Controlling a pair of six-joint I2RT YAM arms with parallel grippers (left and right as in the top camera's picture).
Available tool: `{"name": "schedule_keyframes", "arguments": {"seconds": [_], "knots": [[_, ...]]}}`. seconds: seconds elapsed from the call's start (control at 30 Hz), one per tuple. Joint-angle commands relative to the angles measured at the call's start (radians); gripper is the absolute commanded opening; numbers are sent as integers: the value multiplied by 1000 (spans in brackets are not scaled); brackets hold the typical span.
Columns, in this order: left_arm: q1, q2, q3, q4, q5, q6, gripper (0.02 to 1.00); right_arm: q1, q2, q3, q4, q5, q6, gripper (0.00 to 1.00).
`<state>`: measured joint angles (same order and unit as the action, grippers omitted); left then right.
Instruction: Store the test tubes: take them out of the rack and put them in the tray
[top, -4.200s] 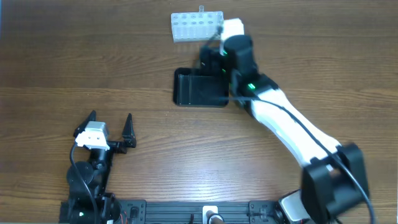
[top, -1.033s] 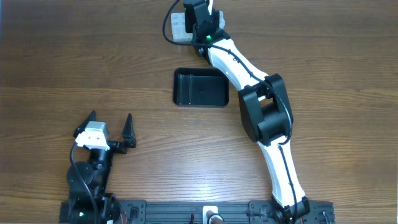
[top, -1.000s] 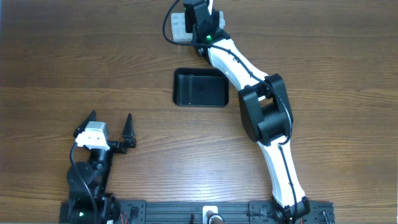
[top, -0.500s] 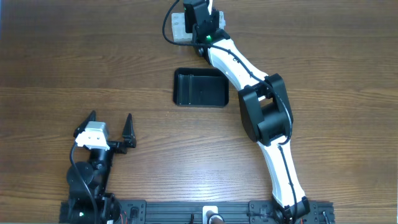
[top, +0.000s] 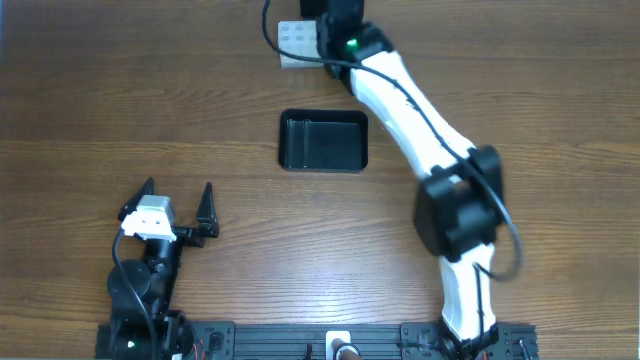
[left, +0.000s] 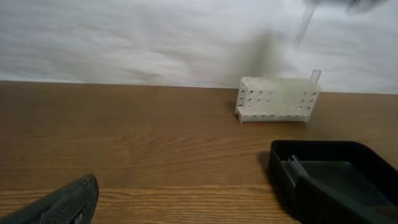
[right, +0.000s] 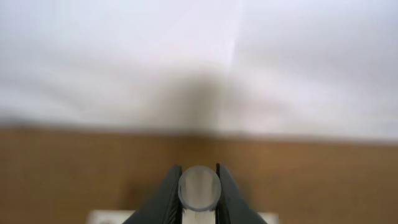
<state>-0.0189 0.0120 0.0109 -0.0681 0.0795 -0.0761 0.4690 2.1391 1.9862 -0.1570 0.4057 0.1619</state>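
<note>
Counter (top: 120, 90) of brown wood grain, lines running side to side, backed by a plain white wall (left: 124, 37). At the far edge, close under that wall, a white rack (top: 298, 42) with rows of round holes in top and sides. One tube (left: 315, 77) upright in the rack's end hole, rim poking above the top. Right hand (right: 198, 177) high over the rack, arm stretched up the counter from its base at near right, fingers pinched tight on a second tube (right: 199, 188), seen end-on between them and clear of the holes. Black tray (top: 330, 145) on the middle of the counter, nearer the bases than the rack and apart from it, a clear tube lying along one side of its floor. Left hand (top: 178, 186) at near left, well away from rack and tray, just above its own base, fingers spread wide with nothing between them. Dark rail (top: 320, 340) with the arms' mounts along the near edge.
</note>
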Motion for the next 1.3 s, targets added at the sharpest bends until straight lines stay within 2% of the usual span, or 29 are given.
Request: {"name": "schedule_keyframes", "arguments": {"seconds": [0.03, 0.2, 0.37, 0.43, 0.53, 0.8, 1.3], "knots": [[3, -6, -5, -3, 17, -14, 1000, 29, -200, 32, -92, 40, 8, 117], [3, -6, -5, -2, 17, -14, 1000, 55, -254, 32, -457, 8, 178, 104], [3, -6, -5, -3, 17, -14, 1000, 54, -218, 6, -828, -180, 325, 97], [3, -6, -5, -3, 17, -14, 998, 55, -194, -14, -884, -222, 344, 97], [3, -6, -5, -2, 17, -14, 1000, 62, -150, -80, -883, -261, 377, 93], [3, -6, -5, -2, 17, -14, 1000, 66, -62, -191, -791, -259, 472, 99], [3, -6, -5, -2, 17, -14, 998, 83, 53, -203, -751, -264, 489, 134]]}}
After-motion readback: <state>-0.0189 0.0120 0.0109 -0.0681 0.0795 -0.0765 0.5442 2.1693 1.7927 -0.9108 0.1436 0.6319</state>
